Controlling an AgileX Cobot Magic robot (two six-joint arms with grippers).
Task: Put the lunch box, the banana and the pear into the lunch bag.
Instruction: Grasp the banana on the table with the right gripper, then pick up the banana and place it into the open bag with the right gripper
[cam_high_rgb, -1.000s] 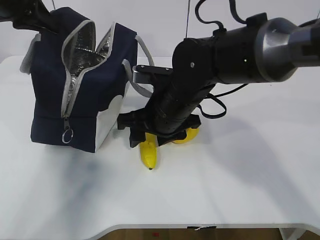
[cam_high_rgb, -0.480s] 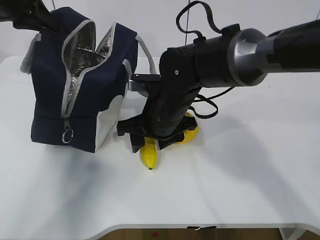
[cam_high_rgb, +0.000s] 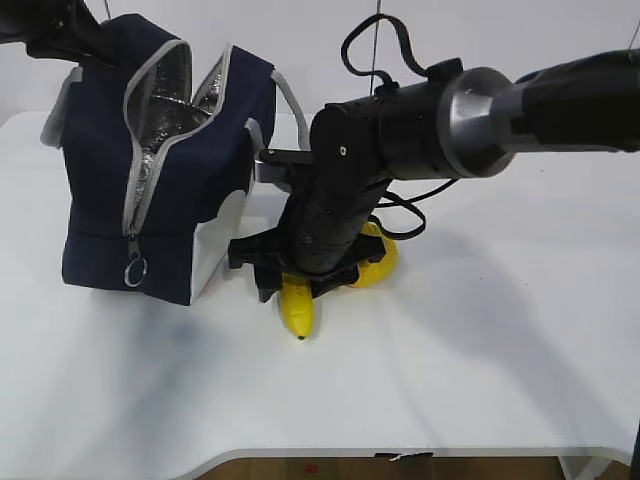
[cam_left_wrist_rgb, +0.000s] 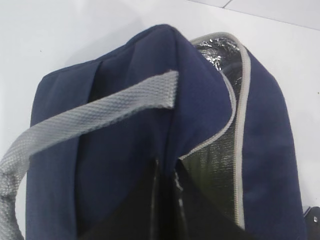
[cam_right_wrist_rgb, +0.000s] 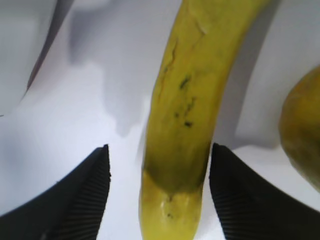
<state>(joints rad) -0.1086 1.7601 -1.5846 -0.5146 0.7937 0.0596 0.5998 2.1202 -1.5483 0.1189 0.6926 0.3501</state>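
White bench is bearing banana (cam_right_wrist_rgb: 180, 125) and pear (cam_high_rgb: 378, 262) outside the unzipped lunch bag (cam_high_rgb: 160, 180), right claw (cam_right_wrist_rgb: 157, 192) straddling the banana, unclenched.

No text, label, brand, number or sign can be read in any of the views.

The lunch bag (cam_high_rgb: 165, 160) stands upper left on the surface (cam_high_rgb: 480, 350); the banana (cam_high_rgb: 297, 308) lies between my right fingers (cam_right_wrist_rgb: 80, 195) at centre, the pear (cam_high_rgb: 375, 262) just right.
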